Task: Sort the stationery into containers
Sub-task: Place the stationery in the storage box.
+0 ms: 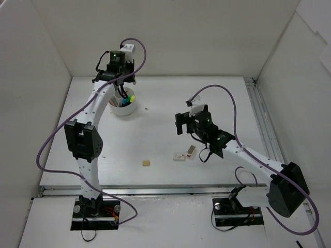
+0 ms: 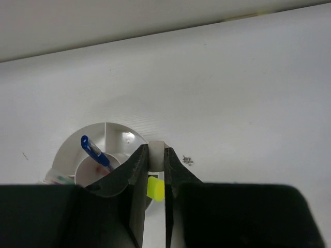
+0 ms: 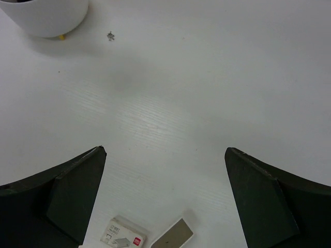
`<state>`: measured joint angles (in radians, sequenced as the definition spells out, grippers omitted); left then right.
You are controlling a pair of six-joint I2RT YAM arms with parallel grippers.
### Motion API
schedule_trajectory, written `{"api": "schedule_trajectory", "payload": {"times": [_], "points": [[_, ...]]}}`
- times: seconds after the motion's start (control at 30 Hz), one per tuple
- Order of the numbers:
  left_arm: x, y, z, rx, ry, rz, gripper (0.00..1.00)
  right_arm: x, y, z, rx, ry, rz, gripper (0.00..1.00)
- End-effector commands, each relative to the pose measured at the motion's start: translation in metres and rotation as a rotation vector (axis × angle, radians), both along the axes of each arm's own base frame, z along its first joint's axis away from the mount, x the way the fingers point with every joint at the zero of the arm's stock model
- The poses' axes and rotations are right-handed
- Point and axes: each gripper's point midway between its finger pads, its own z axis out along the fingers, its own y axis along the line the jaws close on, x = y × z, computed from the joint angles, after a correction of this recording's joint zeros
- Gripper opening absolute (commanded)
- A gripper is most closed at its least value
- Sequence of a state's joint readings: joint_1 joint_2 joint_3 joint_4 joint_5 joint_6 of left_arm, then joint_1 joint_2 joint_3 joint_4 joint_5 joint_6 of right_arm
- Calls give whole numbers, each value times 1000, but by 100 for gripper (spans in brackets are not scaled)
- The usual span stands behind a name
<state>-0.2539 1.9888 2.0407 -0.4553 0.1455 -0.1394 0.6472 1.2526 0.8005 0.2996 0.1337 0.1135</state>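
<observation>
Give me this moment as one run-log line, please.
left gripper: shut over pot | right gripper: open near erasers | beige eraser: on table

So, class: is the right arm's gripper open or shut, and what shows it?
Open. In the right wrist view the right gripper has its fingers spread wide, only table between them, nothing held.

Left gripper (image 2: 155, 151) is seen over the white pot (image 2: 118, 135), jaws drawn close. A whitish thing (image 2: 155, 188) fills the narrow gap. A blue pen (image 2: 93, 151) is stood tilted in the pot's centre cup.
</observation>
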Motion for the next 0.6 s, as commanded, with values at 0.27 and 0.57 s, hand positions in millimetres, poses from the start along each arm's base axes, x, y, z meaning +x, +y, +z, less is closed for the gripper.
{"api": "schedule_trajectory", "payload": {"times": [0.27, 0.57], "points": [[43, 37, -13, 170, -44, 175, 0, 18, -18, -1, 17, 34, -85, 98], [62, 36, -46, 195, -24, 187, 0, 23, -20, -13, 25, 74, -90, 98]]}}
